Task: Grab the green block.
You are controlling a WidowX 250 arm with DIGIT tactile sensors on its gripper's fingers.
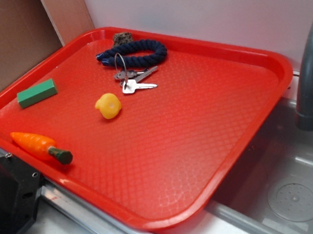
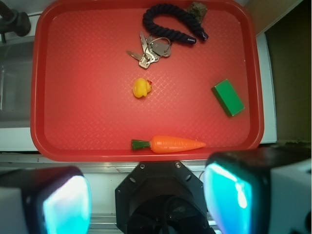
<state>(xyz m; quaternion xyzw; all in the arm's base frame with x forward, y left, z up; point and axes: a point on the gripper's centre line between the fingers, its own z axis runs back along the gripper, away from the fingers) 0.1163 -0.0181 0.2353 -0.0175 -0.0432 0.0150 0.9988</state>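
Green block (image 1: 37, 93) lies flat on the red tray (image 1: 207, 162), near its left rim in the exterior view, well apart from the gripper (image 2: 146, 200). Wrist view: gripper fingers (image 2: 66, 204) spread wide, nothing between them, off the tray's near edge. Toy carrot (image 1: 40, 147) lies along that edge. Yellow duck (image 1: 108, 106) sits mid-tray; keys (image 1: 134, 81) touch the dark rope (image 1: 133, 56) at the far side.

red tray (image 2: 146, 151) | carrot (image 2: 170, 144) | duck (image 2: 141, 88) | keys (image 2: 151, 50) | rope (image 2: 170, 22) | faucet (image 1: 312, 71)

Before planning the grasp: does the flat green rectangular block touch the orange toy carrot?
Apart. The wrist view shows bare red tray between the green block and the carrot.
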